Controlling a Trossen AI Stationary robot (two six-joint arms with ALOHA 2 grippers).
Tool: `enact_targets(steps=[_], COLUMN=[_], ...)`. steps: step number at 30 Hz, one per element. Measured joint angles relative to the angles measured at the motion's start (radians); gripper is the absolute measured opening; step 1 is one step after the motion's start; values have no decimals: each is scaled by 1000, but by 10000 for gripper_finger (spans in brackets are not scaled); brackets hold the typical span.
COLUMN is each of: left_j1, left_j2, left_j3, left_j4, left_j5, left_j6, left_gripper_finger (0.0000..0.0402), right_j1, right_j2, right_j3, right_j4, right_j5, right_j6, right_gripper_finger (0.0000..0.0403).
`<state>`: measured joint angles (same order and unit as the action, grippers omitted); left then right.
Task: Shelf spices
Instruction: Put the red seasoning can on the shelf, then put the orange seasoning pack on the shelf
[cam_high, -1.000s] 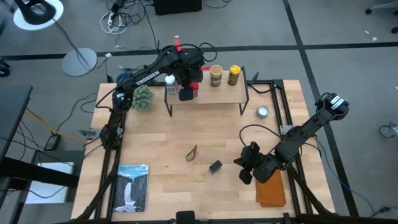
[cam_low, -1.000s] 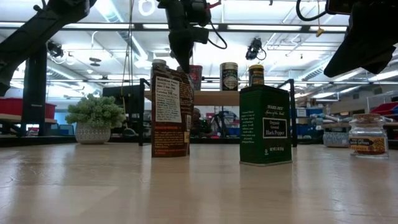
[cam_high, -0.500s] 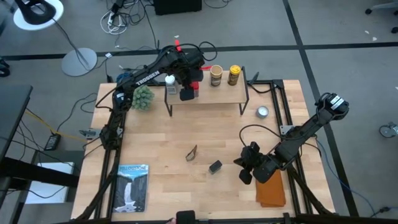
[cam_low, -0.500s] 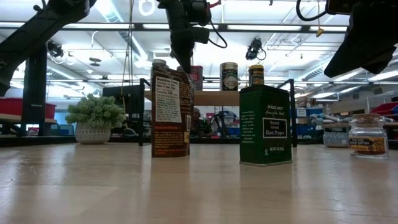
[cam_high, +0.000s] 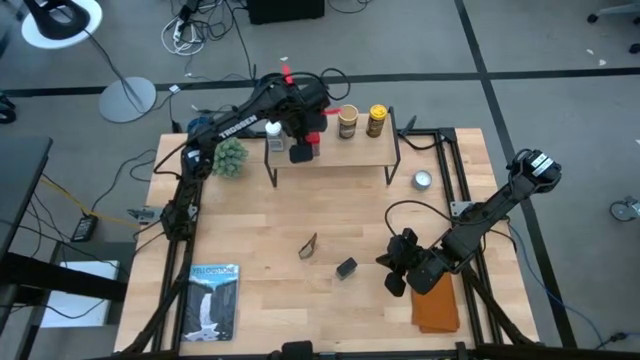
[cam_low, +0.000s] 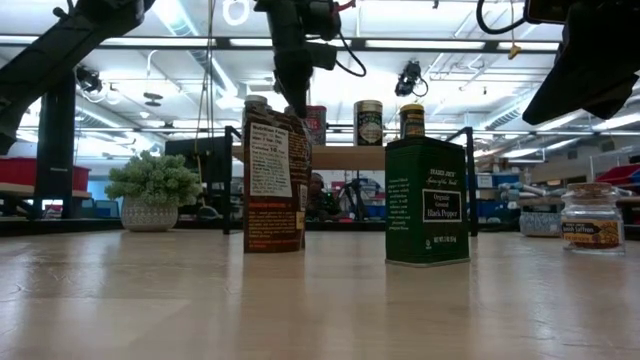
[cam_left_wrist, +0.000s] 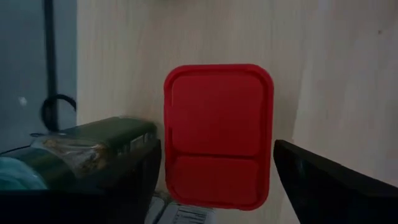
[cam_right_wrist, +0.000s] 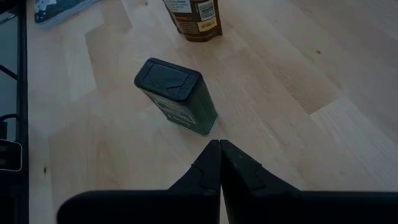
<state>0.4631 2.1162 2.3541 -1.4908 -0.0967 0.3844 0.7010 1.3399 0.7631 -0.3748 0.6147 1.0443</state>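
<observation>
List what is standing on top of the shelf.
On the shelf: a white-capped jar, a red tin under the left tool, a tan canister and a yellow-capped jar. The arm covers a dark item beside the tin.

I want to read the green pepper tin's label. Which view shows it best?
The low view: the green pepper tin stands upright, front label facing the camera. The right wrist view shows its black lid from above; the high view, a small dark shape.
</observation>
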Motion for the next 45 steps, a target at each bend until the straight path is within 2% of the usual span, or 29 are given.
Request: enact_targets(steps=[6, 17, 27, 30, 42, 45], left_j1=[-24, -39, -44, -53, -82, -125], left_j2=[0, -4, -74, -101, -291, -356], left_j3=[1, 2, 2, 2, -3, -37], left_j4=[-3, 28, 85, 94, 159, 211], left_j5=[-97, -98, -63, 8, 534, 528], left_j6=[36, 50, 49, 47, -33, -48], left_gripper_finger=[317, 317, 317, 317, 317, 317], right_j1=[0, 0, 0, 0, 0, 0], right_j2=[0, 0, 0, 0, 0, 0], right_j3=[0, 0, 0, 0, 0, 0], right_j4=[0, 4, 8, 8, 7, 7], right_j5=[0, 0, 0, 0, 0, 0], right_j6=[1, 1, 0, 0, -2, -2], right_gripper_finger=[4, 6, 3, 5, 5, 5])
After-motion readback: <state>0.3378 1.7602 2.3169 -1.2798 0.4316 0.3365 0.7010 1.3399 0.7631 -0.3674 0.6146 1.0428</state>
